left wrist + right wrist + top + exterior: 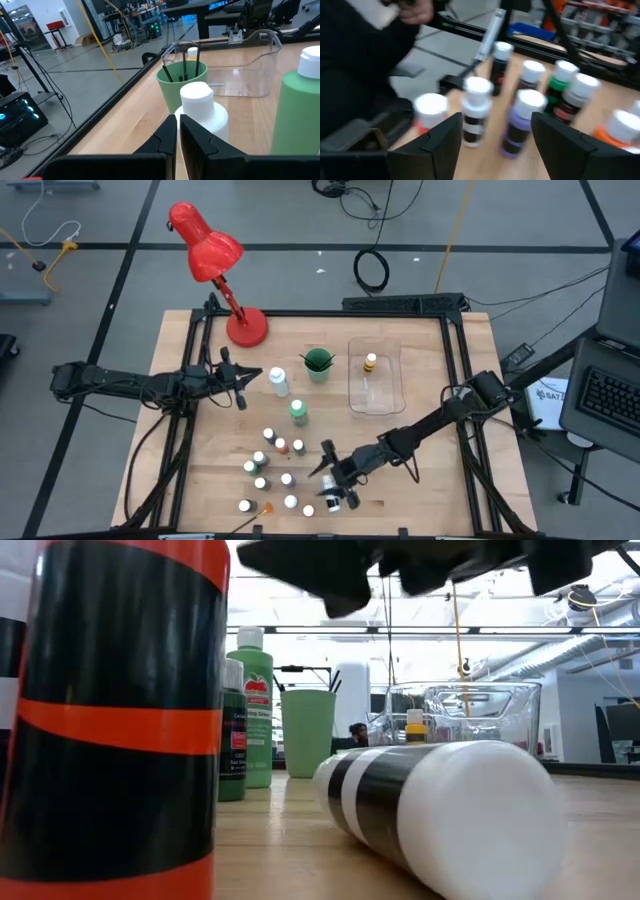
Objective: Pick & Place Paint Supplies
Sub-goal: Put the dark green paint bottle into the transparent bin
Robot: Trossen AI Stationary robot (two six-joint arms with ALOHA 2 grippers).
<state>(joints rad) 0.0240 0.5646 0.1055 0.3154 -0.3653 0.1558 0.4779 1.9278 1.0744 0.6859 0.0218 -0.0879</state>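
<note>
Several tiny white-capped paint bottles (pixel 272 465) stand near the table's near edge. One black-and-white banded bottle (pixel 430 810) lies on its side beside them. My right gripper (pixel 326 462) hovers open over this cluster; in its wrist view a purple bottle (pixel 521 121) and a banded one (pixel 476 111) stand beyond the gap between its fingers (pixel 495 145). My left gripper (pixel 178 131) is shut, level, just short of the taller white bottle (pixel 201 107); whether it touches, I cannot tell. A taller green bottle (pixel 298 112) stands beside it. Dark brushes stand in the green cup (pixel 182 76).
A clear plastic bin (pixel 375 395) lies right of the green cup (pixel 318 364) and holds one small white-capped yellow bottle (pixel 371 362). A red desk lamp (pixel 215 260) stands at the far left corner. Bare wood (pixel 420 480) lies right of the bottle cluster.
</note>
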